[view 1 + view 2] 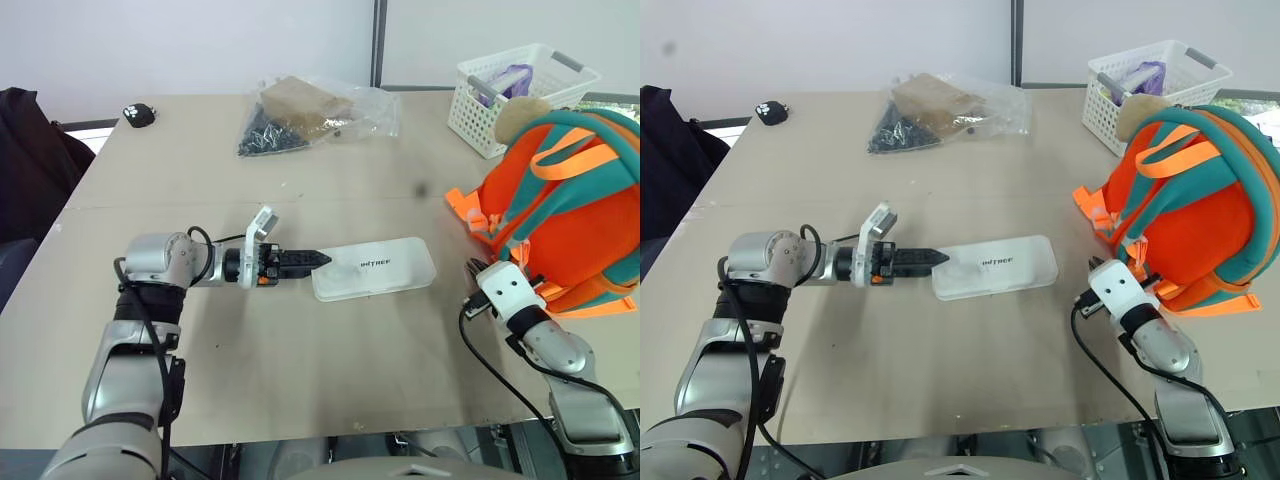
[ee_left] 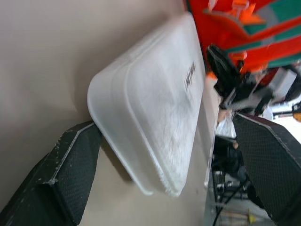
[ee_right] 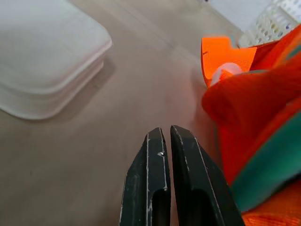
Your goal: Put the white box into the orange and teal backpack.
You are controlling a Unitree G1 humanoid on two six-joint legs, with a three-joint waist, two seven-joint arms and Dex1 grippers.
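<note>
White box (image 1: pixel 374 268) flat on bench (image 1: pixel 300 370). Left wrist view: left end effector (image 2: pixel 164 165) wide, straddling box's left end. Right wrist view: right end effector (image 3: pixel 165 139) pinched closed, empty, beside orange and teal backpack (image 1: pixel 570 200).

Both arms are silver-grey metal shells with black joints, and a black cable loops loose along each forearm. The left gripper (image 1: pixel 318 259) has an orange-accented black base behind a white wrist block. The right gripper (image 3: pixel 164 136) shows two matte black fingers (image 3: pixel 148 179), edges scuffed pale, behind a white block.
</note>
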